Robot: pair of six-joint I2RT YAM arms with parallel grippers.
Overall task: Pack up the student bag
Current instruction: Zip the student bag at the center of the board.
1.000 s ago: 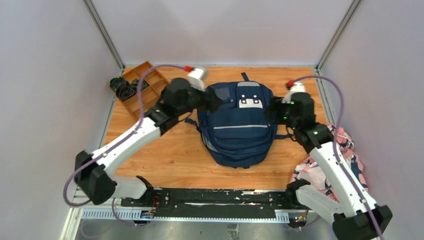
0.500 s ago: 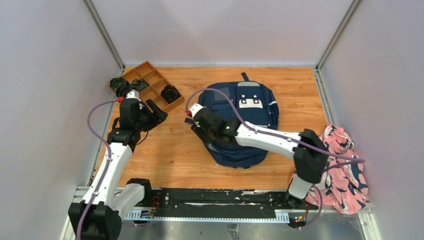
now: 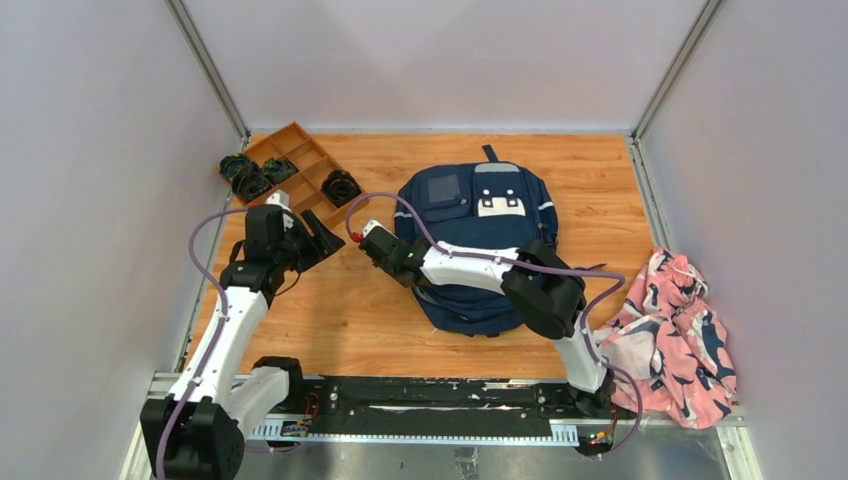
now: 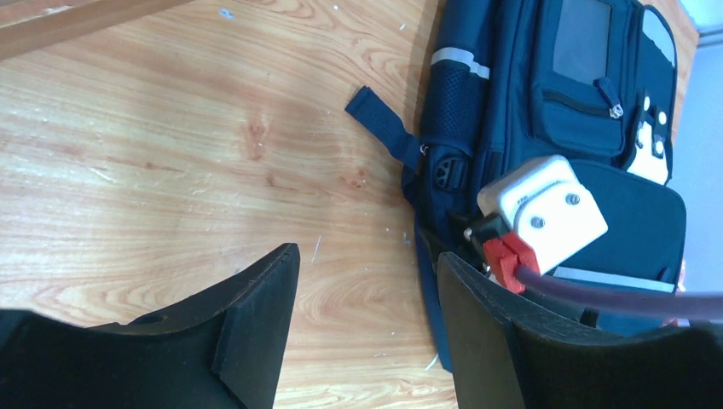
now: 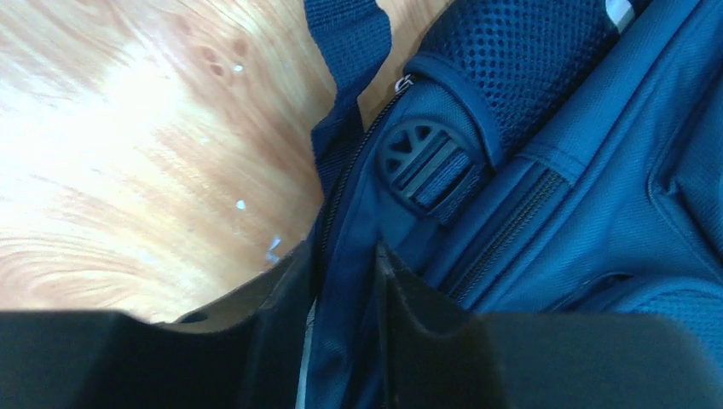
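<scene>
Showing navy student bag (image 3: 480, 230) lying flat, front up, mid-surface (image 3: 330, 320), displaying grey stripes, white dotted patch, grey square panel, top handle pointing away.

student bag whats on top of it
The right arm stretches across the student bag, the right gripper pinching its side seam. The arm hides part of the front.
</scene>
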